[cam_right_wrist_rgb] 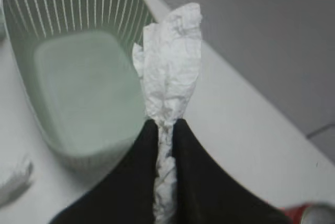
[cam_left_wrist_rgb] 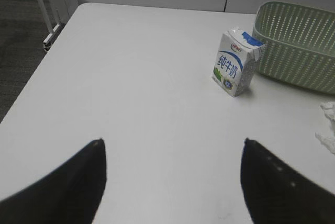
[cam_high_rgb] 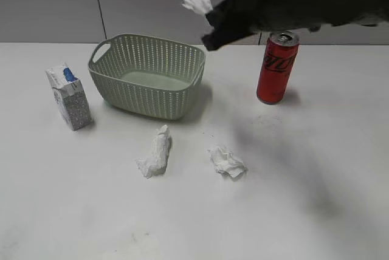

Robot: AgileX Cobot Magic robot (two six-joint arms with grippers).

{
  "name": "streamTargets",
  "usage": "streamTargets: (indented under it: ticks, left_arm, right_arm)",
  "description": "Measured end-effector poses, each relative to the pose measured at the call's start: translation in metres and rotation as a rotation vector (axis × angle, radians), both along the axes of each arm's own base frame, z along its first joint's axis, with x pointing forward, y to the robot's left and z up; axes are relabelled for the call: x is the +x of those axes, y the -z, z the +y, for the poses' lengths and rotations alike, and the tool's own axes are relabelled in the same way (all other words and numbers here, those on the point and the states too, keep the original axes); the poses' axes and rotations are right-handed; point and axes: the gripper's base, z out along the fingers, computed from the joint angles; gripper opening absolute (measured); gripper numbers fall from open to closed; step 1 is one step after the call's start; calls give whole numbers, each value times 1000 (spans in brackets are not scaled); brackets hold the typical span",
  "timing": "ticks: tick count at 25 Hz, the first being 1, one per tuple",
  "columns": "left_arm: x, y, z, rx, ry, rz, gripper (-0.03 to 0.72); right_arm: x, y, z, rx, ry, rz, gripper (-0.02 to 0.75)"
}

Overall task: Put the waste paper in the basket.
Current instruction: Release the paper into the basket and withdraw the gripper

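Right gripper (cam_right_wrist_rgb: 165, 130) pinching crumpled white tissue wad (cam_right_wrist_rgb: 170, 67); we are centring over sage-green lattice plastic basket (cam_right_wrist_rgb: 31, 77) before release; left gripper (cam_left_wrist_rgb: 172, 182) open.

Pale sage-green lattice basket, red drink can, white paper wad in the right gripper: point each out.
Pale sage-green lattice basket (cam_high_rgb: 159, 93): exterior view, front wall.
Red drink can (cam_high_rgb: 276, 71): exterior view, side.
White paper wad (cam_right_wrist_rgb: 170, 72): right wrist view, middle.

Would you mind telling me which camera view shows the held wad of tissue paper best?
The right wrist view: the held wad fills the frame, pinched in the right claw beside the basket. The exterior view shows it small, raised above the basket's right end. The left wrist view misses it.
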Motion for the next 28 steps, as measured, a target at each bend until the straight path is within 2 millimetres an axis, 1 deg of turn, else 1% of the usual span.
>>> streamTargets:
  ticks: [2,4,7,10,12,13,16,18,19,20,21,24,25,26,28]
  left_arm:
    - [0,0,0,0,0,0,591]
    - [0,0,0,0,0,0,591]
    - [0,0,0,0,0,0,591]
    - [0,0,0,0,0,0,591]
    - [0,0,0,0,0,0,591]
    - [0,0,0,0,0,0,591]
    - [0,0,0,0,0,0,591]
    - [0,0,0,0,0,0,591]
    - [0,0,0,0,0,0,591]
    - [0,0,0,0,0,0,591]
    - [0,0,0,0,0,0,591]
    - [0,0,0,0,0,0,591]
    - [0,0,0,0,0,0,591]
    - [0,0,0,0,0,0,591]
    - [0,0,0,0,0,0,591]
  right_arm:
    - [5,-10,16,50,-6,-114,36]
    - [8,-14,34,100,-11,-221,36]
    - [8,-7,65,160,-32,-348,36]
    - [8,9,92,198,-52,-441,36]
    - [11,27,103,204,-56,-431,36]
    - [13,38,107,215,-49,-400,36]
    - [19,63,110,287,26,-272,36]
    - [23,74,109,302,58,-204,45]
    - [25,79,109,299,68,-178,67]
    - [25,82,108,294,70,-159,118]
    - [25,84,108,289,71,-145,200]
    - [26,83,109,291,72,-132,509]
    - [26,82,110,293,73,-130,574]
    - [27,81,110,295,71,-125,599]
    - [27,81,112,286,66,-101,616]
